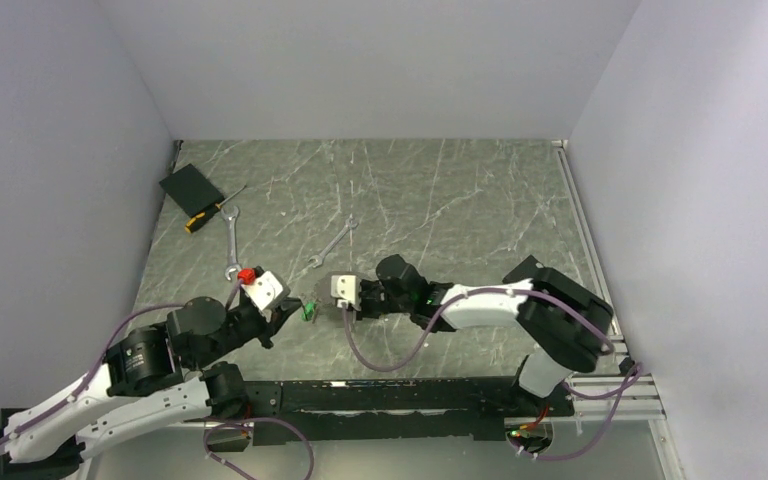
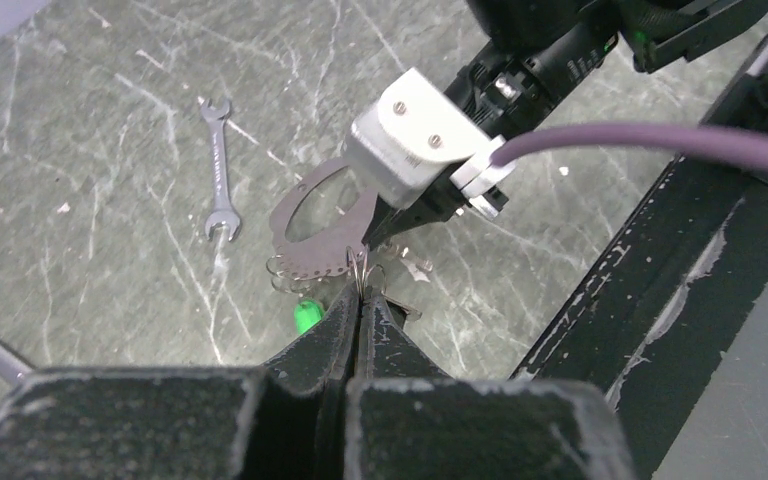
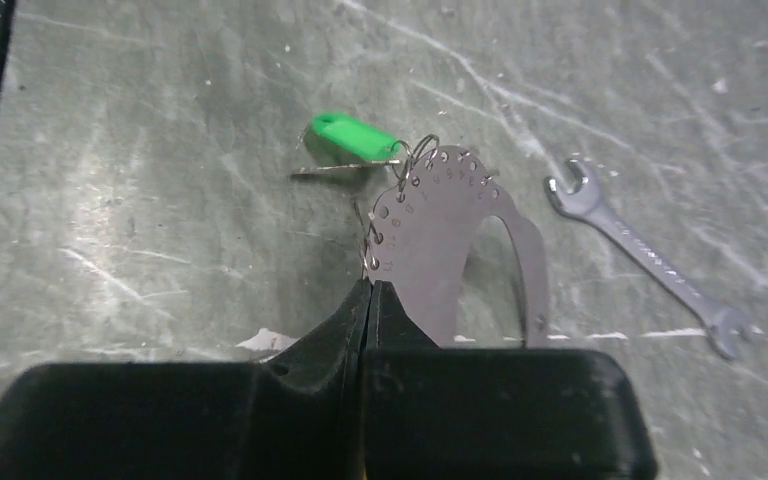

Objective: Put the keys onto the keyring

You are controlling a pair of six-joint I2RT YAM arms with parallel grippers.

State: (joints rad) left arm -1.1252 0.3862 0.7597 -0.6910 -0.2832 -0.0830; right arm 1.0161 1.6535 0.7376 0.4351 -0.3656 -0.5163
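The keyring (image 3: 455, 235) is a thin silvery loop with a row of small holes along one edge and small wire rings hanging from it; it also shows in the left wrist view (image 2: 310, 240). It is down near the table at my right gripper's tips. My left gripper (image 2: 360, 290) is shut well above the holed edge. My right gripper (image 3: 368, 285) is shut on the same edge. A green-headed key (image 3: 352, 138) hangs at that edge, and it shows in the left wrist view (image 2: 307, 316) and the top view (image 1: 308, 310). Other keys are out of view.
Two silver spanners (image 1: 232, 240) (image 1: 332, 245) lie on the marble-patterned table behind the grippers. A black card (image 1: 191, 187) and a yellow-handled screwdriver (image 1: 210, 213) lie at the back left. The black rail (image 1: 390, 395) runs along the near edge.
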